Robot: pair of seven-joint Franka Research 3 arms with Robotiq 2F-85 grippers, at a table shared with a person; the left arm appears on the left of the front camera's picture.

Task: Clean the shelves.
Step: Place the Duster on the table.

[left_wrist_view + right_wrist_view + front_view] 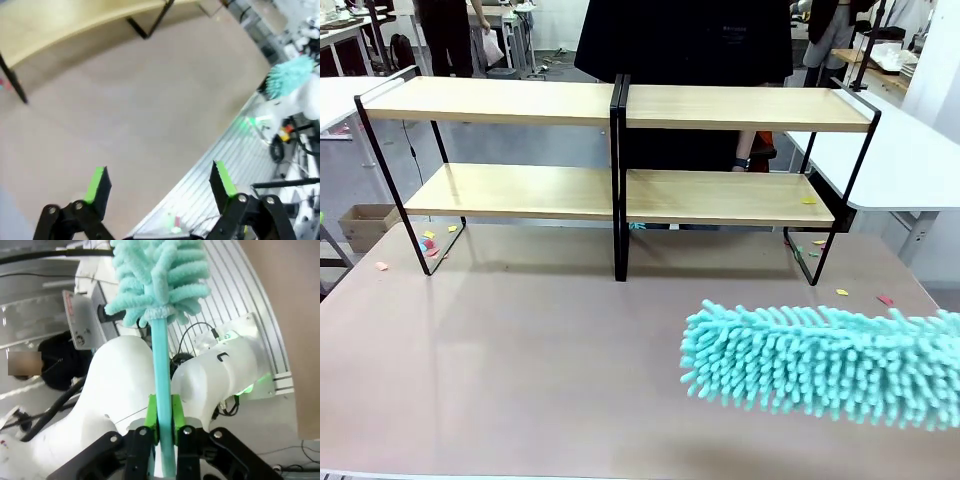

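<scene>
- A workroom with other desks far behind; in the foreground a wide beige bench with small coloured paper scraps lying near the rack's feet at the left and right.
- The shelves, a wide two-tier rack of light wooden boards on a thin black metal frame made of two joined units, stand at the far side of the bench. A person in dark clothing stands behind them.
- The lower board carries a yellow scrap near its right end.
- The left claw hangs released above the near bench edge, its green pads wide apart and holding nothing.
- The fluffy turquoise microfibre duster hovers over the near right of the bench, well apart from the shelves.
- The right claw is clenched on the duster's turquoise handle.
- By my judgement the tool is in hand and the wiping over; next the duster must be laid down on the near right of the bench and let go.
</scene>
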